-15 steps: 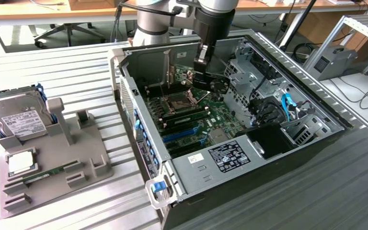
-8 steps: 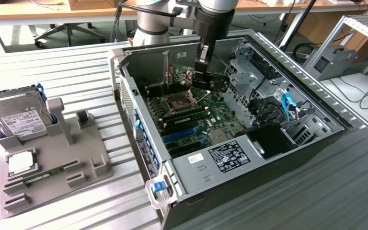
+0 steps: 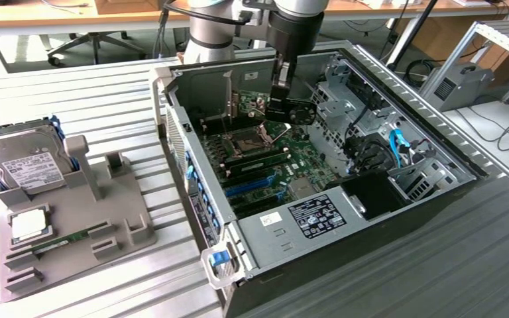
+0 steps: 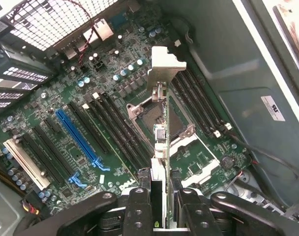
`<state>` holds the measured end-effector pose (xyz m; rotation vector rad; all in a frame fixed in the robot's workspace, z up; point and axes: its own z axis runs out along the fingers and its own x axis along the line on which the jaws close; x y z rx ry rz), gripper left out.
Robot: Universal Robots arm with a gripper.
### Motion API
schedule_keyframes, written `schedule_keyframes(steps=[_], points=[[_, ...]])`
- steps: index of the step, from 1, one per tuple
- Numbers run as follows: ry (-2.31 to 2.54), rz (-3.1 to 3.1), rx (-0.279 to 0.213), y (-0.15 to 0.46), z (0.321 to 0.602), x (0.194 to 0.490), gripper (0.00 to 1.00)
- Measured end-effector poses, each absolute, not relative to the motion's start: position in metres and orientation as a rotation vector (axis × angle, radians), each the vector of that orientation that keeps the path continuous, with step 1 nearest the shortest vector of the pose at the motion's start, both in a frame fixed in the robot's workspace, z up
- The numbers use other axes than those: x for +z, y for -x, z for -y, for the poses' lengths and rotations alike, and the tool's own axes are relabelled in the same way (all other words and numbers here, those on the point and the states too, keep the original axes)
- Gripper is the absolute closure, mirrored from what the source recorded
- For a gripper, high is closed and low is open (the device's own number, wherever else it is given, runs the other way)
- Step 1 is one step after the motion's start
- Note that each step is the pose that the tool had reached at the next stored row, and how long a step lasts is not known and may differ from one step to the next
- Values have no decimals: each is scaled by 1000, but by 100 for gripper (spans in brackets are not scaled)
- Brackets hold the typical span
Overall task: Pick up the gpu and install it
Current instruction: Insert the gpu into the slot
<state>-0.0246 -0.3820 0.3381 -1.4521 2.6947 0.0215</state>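
Currently, 4 entries, running from the exterior view's left to its right.

1. Grey plastic parts tray [image 3: 126, 218], at 9 o'clock of the scene: holds a silver hard drive with a white label [image 3: 26, 165] and a narrow green memory stick [image 3: 60, 240]. Label print too small to read.

2. Open black-and-grey computer tower case [image 3: 413, 232], centre: green motherboard [image 4: 198, 167] exposed, long blue expansion slot [image 4: 78, 137] at 6 o'clock of the processor socket.

3. Black two-finger gripper [image 4: 162, 196], inside the case: fingers pinched on the slim black expansion card with silver metal bracket, the gpu [image 4: 162, 118], held edge-on above the board, apart from it.

4. Handling judgement: keep card edge parallel to the slot, bracket toward the case's rear wall, press evenly.

White sticker on case wall [image 4: 273, 108]: illegible.
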Motion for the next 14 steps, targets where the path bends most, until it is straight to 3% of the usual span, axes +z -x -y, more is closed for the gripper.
schedule_keyframes(steps=[14], points=[[1625,-2596,29,25,380,338,74]])
